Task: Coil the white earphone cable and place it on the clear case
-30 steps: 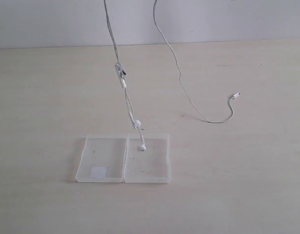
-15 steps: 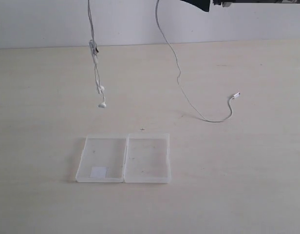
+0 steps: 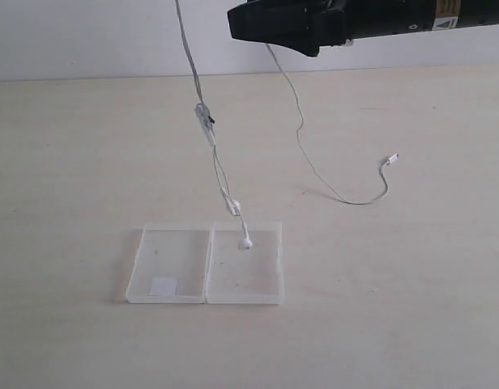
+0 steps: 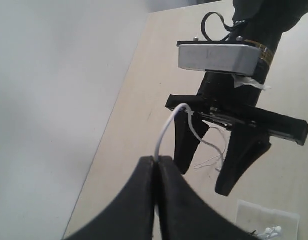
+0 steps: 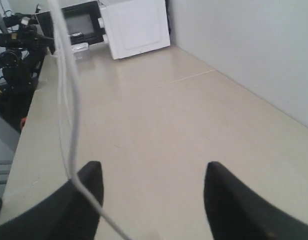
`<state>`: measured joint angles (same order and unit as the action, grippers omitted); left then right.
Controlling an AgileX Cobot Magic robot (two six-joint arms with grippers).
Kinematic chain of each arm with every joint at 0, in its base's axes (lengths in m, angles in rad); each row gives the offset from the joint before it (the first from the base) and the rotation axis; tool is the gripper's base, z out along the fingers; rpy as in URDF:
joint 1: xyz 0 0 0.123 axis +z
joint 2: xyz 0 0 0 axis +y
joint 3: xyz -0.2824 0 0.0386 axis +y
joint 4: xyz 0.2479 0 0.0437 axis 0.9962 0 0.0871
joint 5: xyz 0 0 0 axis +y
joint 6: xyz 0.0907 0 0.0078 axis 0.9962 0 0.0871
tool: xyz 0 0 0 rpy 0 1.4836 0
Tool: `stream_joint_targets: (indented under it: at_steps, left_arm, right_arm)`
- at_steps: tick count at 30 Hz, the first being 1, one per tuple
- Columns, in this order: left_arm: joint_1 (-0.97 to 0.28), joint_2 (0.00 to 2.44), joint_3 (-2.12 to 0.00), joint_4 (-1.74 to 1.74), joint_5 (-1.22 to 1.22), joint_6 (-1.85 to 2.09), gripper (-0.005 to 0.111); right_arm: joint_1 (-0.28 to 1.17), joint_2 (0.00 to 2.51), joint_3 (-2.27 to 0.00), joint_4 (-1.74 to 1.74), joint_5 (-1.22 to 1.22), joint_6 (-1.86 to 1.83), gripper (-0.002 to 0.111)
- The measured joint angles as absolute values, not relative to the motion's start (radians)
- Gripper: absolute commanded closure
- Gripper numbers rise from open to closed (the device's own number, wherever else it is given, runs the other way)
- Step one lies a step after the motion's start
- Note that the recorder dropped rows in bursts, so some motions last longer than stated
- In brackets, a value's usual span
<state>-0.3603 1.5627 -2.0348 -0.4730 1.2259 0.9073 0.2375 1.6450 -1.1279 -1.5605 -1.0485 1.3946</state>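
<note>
The white earphone cable (image 3: 204, 120) hangs down from above the exterior view. Its inline remote sits mid-air, and its two earbuds (image 3: 245, 242) dangle at the right half of the clear case (image 3: 176, 253), lying open on the table. A second strand drops past my right gripper (image 3: 241, 23) and runs to the plug (image 3: 393, 158) on the table. My left gripper (image 4: 156, 160) is shut on the cable (image 4: 166, 131). My right gripper (image 5: 153, 170) is open, and the cable (image 5: 71, 145) crosses one finger. In the left wrist view the right gripper (image 4: 203, 180) hangs above the table.
A white wall runs along the table's back edge (image 3: 87, 79). In the right wrist view a white box (image 5: 136, 25) and black equipment (image 5: 19, 45) stand at the table's far end. The case's left half holds a small white patch (image 3: 163, 285).
The earbuds swung up and left off the case, then came back down onto its right half. My right arm came into the exterior view from the top right, moving left.
</note>
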Motion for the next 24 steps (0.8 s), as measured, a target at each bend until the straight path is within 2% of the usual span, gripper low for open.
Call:
stream_joint_targets:
  at_steps: [3, 10, 13, 17, 24]
  left_arm:
    - [-0.360, 1.563, -2.035, -0.473, 1.226, 0.907, 0.107]
    - [-0.360, 1.563, -2.035, -0.443, 1.226, 0.903, 0.107]
    - [-0.360, 1.563, -2.027, -0.391, 1.226, 0.870, 0.107]
    - [-0.360, 1.563, -1.941, -0.371, 1.223, 0.863, 0.107]
    - [-0.360, 1.565, -1.749, -0.321, 0.976, 0.863, 0.107]
  right_arm:
    - [0.238, 1.645, -1.128, -1.556, -1.040, 1.406, 0.109]
    - [0.238, 1.570, -1.150, -1.545, -0.897, 1.475, 0.108]
    - [0.238, 1.483, -1.251, -1.668, -0.752, 1.686, 0.108]
    - [0.238, 1.442, -1.389, -1.733, -0.698, 1.905, 0.108]
    - [0.238, 1.442, -1.433, -1.745, -0.682, 1.962, 0.108]
